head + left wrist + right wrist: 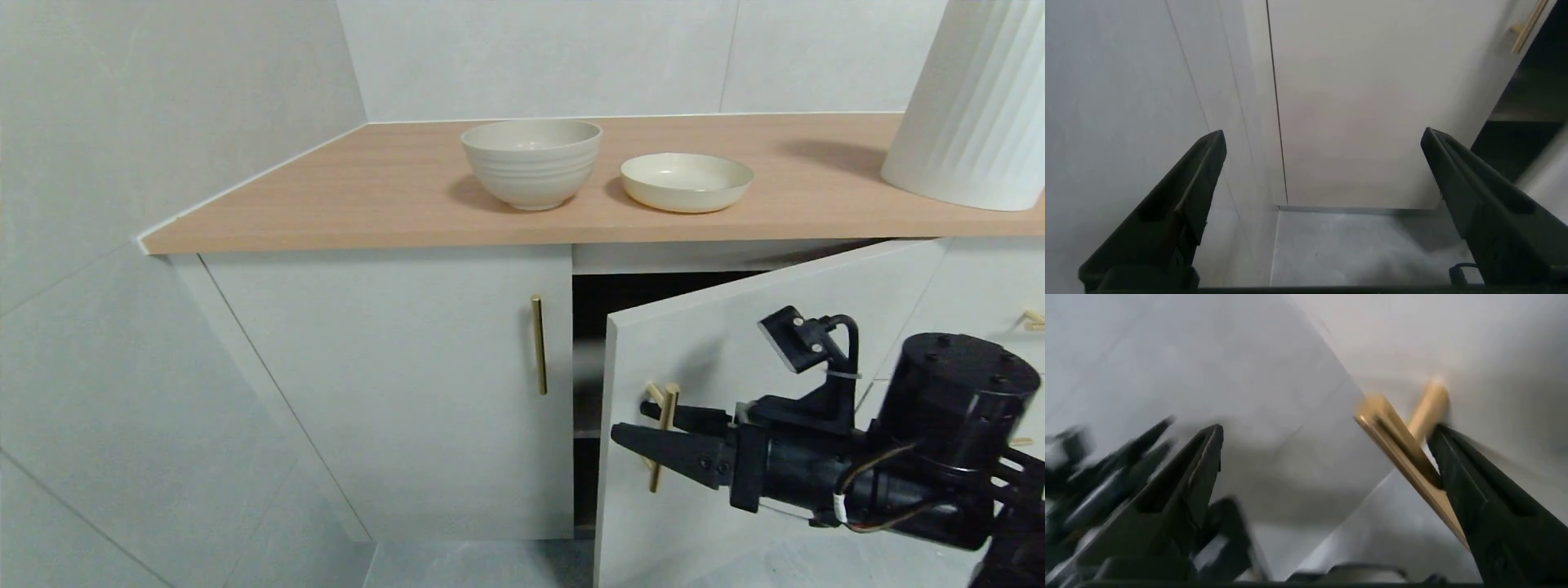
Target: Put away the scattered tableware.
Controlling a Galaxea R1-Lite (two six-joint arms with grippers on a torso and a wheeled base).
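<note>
Door opening seems the step: right tool (633, 421), spread, straddles the handle (671, 397) of the half-open cabinet door (735, 327); next, keep pulling wider.

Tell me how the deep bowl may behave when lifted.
The deep bowl looks rigid and probably slippery, given its smooth surface. Its narrow foot and tall wall suggest it could tip if pushed high up.
</note>
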